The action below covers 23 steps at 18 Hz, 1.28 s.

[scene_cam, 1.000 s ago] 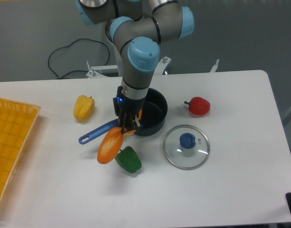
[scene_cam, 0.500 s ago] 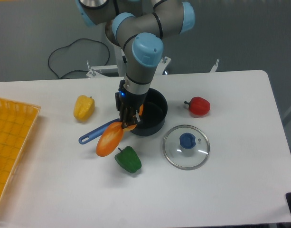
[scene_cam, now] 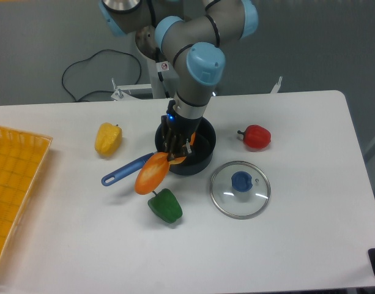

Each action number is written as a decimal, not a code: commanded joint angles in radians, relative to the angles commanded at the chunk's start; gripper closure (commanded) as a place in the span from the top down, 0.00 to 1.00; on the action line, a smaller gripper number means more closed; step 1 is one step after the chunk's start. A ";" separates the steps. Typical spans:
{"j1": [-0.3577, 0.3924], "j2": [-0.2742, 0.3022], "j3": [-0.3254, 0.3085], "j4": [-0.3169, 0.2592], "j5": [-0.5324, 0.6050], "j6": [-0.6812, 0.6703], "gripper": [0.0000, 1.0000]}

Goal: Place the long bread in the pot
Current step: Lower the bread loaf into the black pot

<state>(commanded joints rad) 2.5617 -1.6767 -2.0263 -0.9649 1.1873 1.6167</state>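
A white table (scene_cam: pixel 297 245) is seen from above, with a yellow tray (scene_cam: pixel 16 184) cut off at the 9 o'clock edge. The arm (scene_cam: pixel 193 55) is brought down from 12 o'clock, and the gripper (scene_cam: pixel 177 153) is hung over the near-left rim of the pot (scene_cam: pixel 199 150), which is parked just above the middle of the table. The pot's blue handle (scene_cam: pixel 123 171) is pointed out toward 8 o'clock. The bread (scene_cam: pixel 155 173) is clamped by the gripper around its middle, tilted, with its upper end over the pot and the rest stuck out toward 7 o'clock over the handle, so it's not inside the pot. A glass lid (scene_cam: pixel 240 188) with a blue knob is laid at about 4 o'clock from the pot, close by. A green pepper (scene_cam: pixel 165 206) is sat just below the bread's low end. A yellow pepper (scene_cam: pixel 108 138) is left at 9 o'clock from the pot, and a red pepper (scene_cam: pixel 256 136) at 3 o'clock.
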 joint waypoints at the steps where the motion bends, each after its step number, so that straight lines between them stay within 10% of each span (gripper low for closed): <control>1: 0.006 0.000 -0.006 0.000 -0.003 0.012 0.03; 16: 0.029 0.000 -0.028 -0.002 -0.025 0.049 0.13; 23: 0.034 -0.005 -0.028 -0.005 -0.023 0.107 0.45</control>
<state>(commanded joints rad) 2.5955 -1.6812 -2.0540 -0.9695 1.1643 1.7241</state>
